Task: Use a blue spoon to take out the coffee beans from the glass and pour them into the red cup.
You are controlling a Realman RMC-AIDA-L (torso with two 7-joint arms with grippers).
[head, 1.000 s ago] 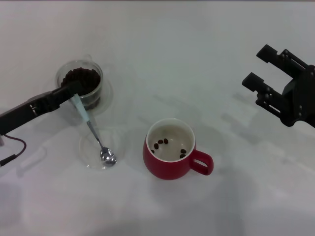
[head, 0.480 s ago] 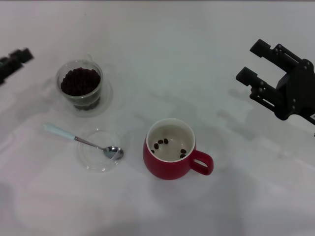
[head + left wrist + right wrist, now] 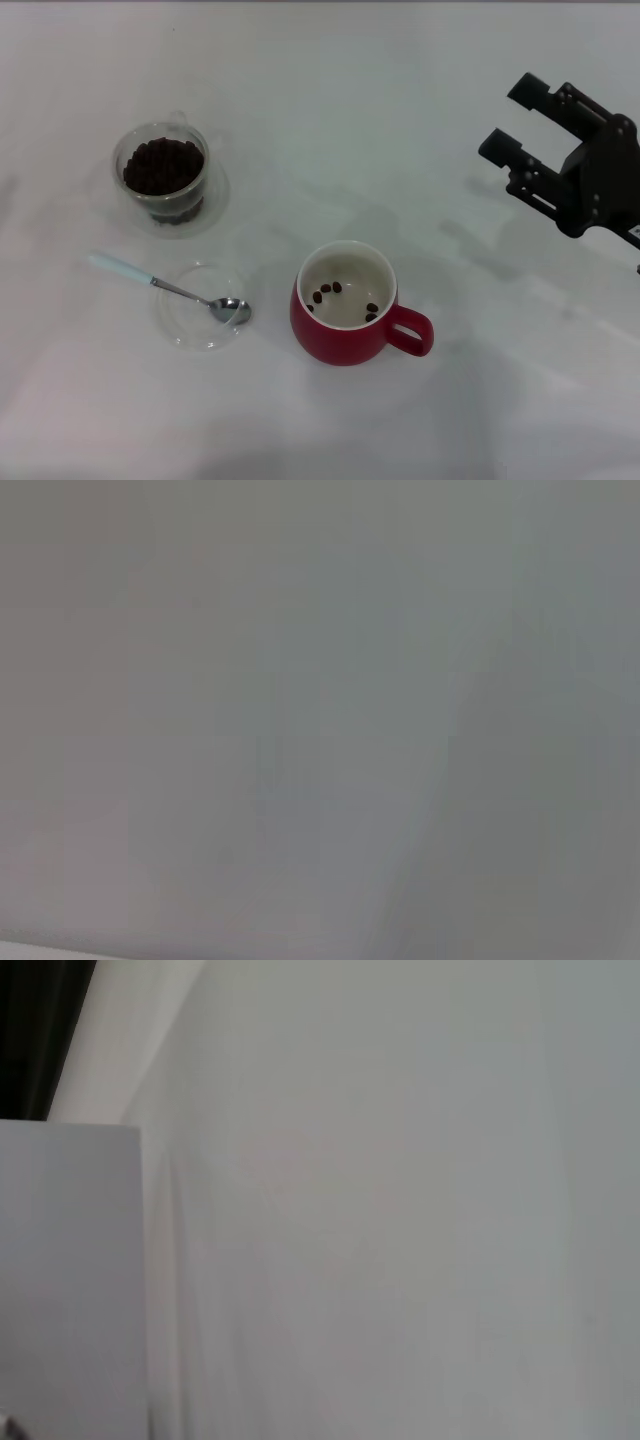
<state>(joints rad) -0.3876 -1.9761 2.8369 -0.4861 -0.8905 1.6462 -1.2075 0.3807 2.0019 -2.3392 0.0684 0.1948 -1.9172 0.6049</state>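
head view, right gripper (image 3: 512, 120) raised at right, fingers (image 3: 530, 90) spread, empty

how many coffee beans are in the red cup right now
6 can be counted in the red cup: four coffee beans on its left, two on its right by the handle; the near wall may hide more.

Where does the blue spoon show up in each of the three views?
Head view: the blue spoon lies left of the red cup, its bowl on the clear dish.
Left wrist view: not in it.
Right wrist view: not in it.
Shared landmark: only the white table.
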